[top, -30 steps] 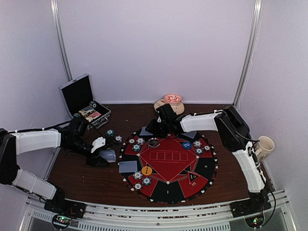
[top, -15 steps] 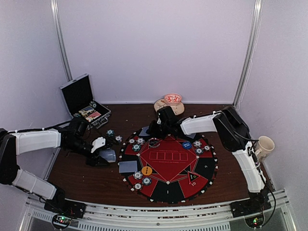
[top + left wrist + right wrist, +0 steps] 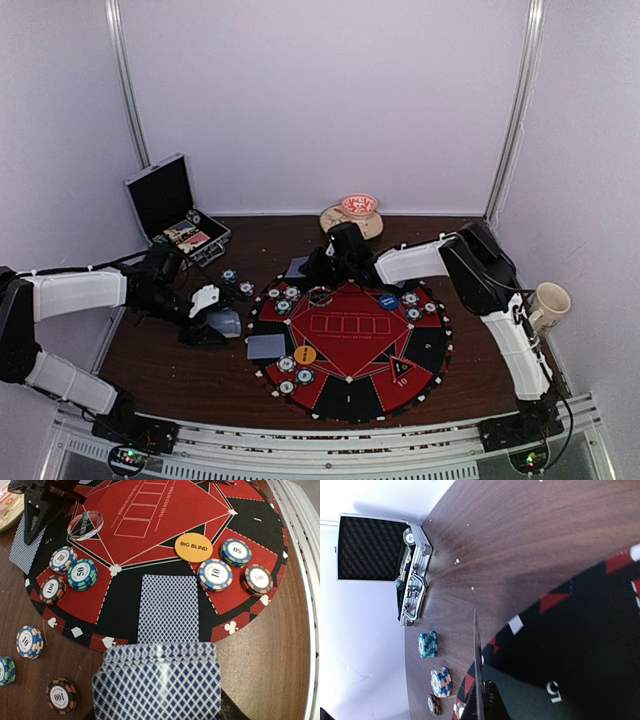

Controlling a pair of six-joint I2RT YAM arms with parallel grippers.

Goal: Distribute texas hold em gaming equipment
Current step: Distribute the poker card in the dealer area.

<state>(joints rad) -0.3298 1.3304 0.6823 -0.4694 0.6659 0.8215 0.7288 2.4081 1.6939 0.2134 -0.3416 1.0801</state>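
The right gripper [image 3: 314, 268] is clamped on one playing card [image 3: 476, 660], seen edge-on, at the mat's [image 3: 580, 645] far rim. Off the mat beside its fingertips stand three chip stacks [image 3: 427, 645], the open case [image 3: 412, 580] beyond them. The left gripper [image 3: 214, 320] seems to hold a deck [image 3: 160, 685] that hides its fingers; just ahead lies a face-down card [image 3: 168, 607], an orange disc [image 3: 193, 545] past it. Brown wood table [image 3: 272, 680], pale walls [image 3: 320, 100].

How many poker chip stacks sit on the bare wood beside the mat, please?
3, all left of the mat: a teal stack, a 10 stack, a 100 stack. Others may be hidden.
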